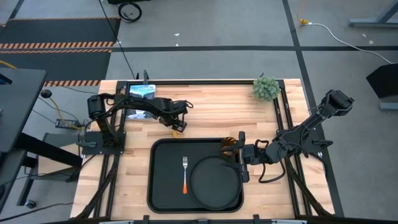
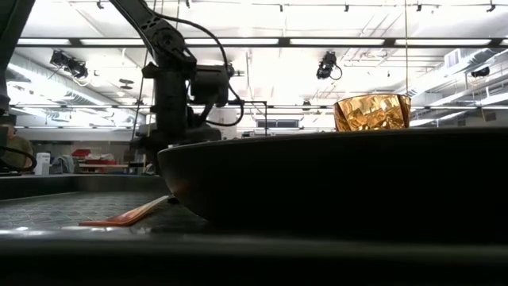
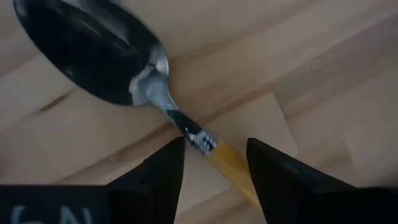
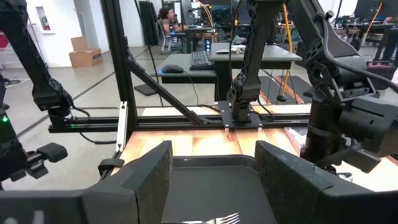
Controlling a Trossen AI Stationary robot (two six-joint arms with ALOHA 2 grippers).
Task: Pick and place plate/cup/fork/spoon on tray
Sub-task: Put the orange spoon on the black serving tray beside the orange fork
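Note:
The spoon (image 3: 118, 59) lies flat on the wooden table just beyond the tray's far edge; it also shows in the high view (image 1: 178, 129). My left gripper (image 3: 214, 146) (image 1: 177, 124) points down over it, open, one finger on each side of the orange handle (image 3: 231, 167) near the neck. The black tray (image 1: 163, 186) holds the fork (image 1: 185, 174), the round plate (image 1: 214, 182) and, in its far right corner, the amber cup (image 1: 229, 144) (image 2: 371, 111). My right gripper (image 1: 241, 163) (image 4: 214, 162) is open and empty at the tray's right rim, beside the cup.
A small green plant (image 1: 266, 88) stands at the table's far right. A device with a screen (image 1: 142, 92) sits at the far left by the left arm's base. Bare wood lies on the left and right of the tray.

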